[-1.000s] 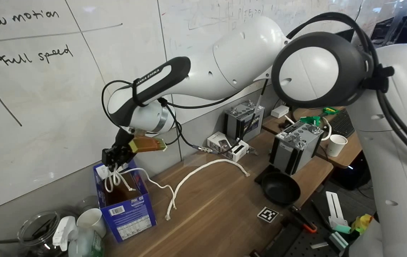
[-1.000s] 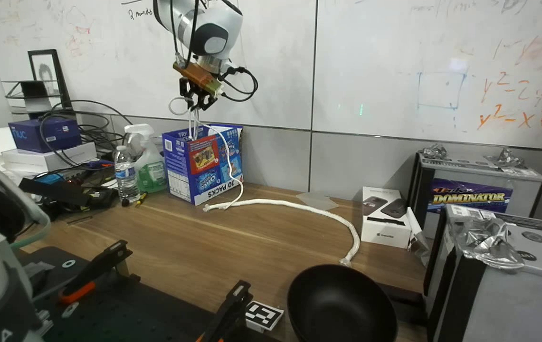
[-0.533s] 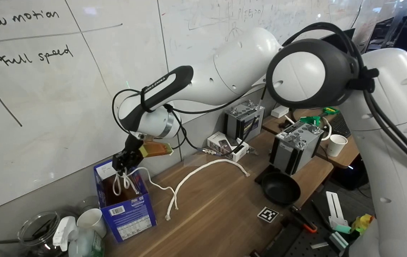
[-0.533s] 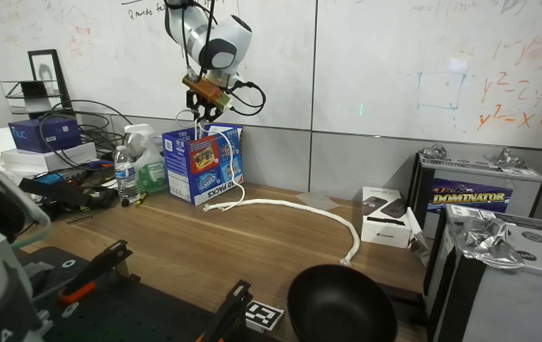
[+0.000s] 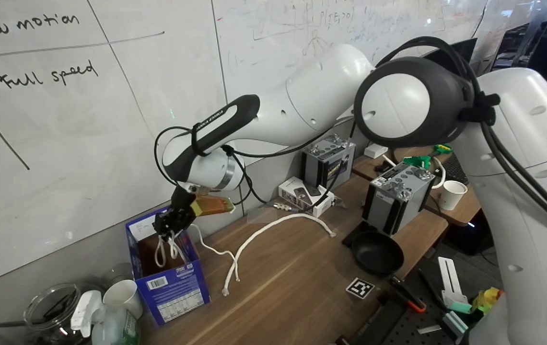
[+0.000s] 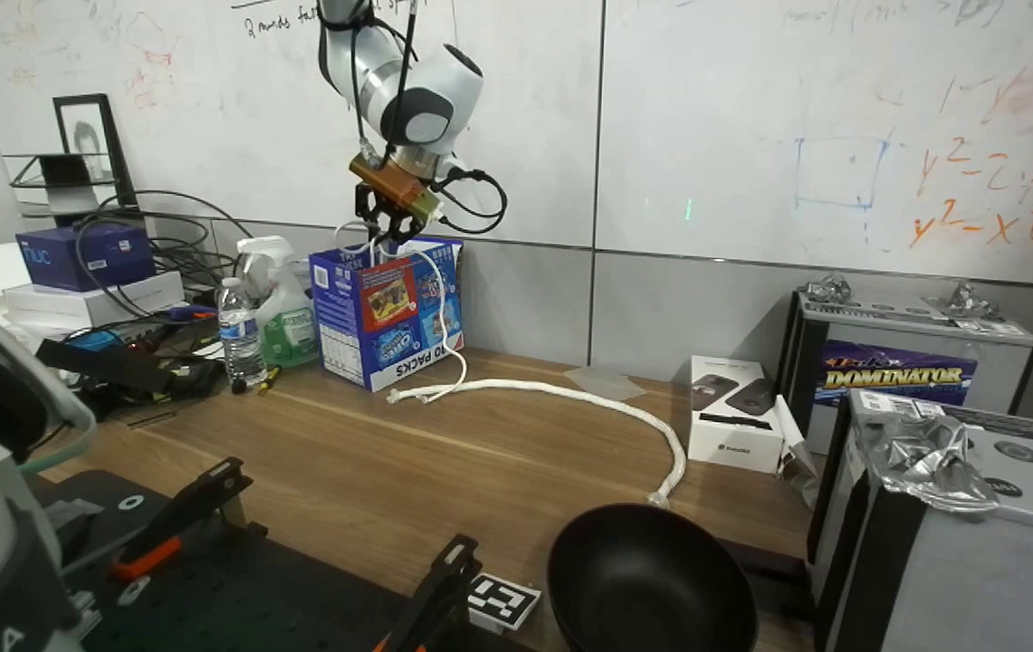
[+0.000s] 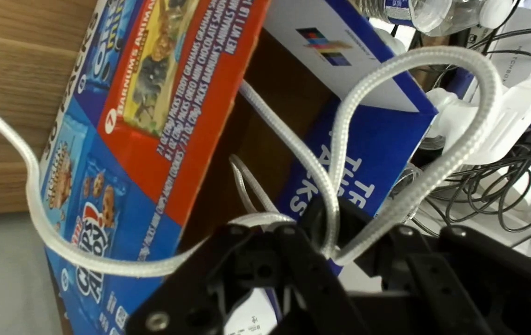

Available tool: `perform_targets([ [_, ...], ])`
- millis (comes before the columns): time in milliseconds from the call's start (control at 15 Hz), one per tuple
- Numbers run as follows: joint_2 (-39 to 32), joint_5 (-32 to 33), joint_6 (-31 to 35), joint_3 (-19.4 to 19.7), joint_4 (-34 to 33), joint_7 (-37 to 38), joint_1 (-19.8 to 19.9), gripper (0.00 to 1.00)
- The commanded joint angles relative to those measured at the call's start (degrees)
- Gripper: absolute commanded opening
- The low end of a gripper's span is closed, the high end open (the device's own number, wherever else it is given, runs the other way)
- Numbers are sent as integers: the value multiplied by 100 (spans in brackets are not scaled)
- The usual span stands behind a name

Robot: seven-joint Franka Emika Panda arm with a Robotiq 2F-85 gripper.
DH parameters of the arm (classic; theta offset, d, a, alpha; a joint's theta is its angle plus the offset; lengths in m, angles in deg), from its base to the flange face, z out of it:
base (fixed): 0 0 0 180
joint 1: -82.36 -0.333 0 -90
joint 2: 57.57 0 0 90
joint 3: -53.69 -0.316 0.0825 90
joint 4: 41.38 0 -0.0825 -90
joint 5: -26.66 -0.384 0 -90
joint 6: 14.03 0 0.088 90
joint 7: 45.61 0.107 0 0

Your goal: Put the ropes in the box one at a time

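Lower now, the gripper (image 5: 167, 234) pinches a rope (image 7: 121, 266). In an exterior view, the box (image 6: 380, 317) conceals dangling rope the wrist view shows.

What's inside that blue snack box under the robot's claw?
White rope hangs in loops from the gripper into the box, with one part trailing outside. Some brown interior shows too. The rope and gripper cover part of the bottom, so I can't tell whether anything lies beneath.

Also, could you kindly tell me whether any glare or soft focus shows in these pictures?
In both exterior views, small bright reflections on the whiteboard; in the wrist view, the gripper dark and soft, while the box has readable larger print.
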Motion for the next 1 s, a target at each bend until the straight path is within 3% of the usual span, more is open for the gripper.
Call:
perform_targets([
  [0, -103, 10, 173, -66, -6, -45, -60, 7],
  [933, -640, 1975, 42, 826, -175, 1387, -1274, 7],
])
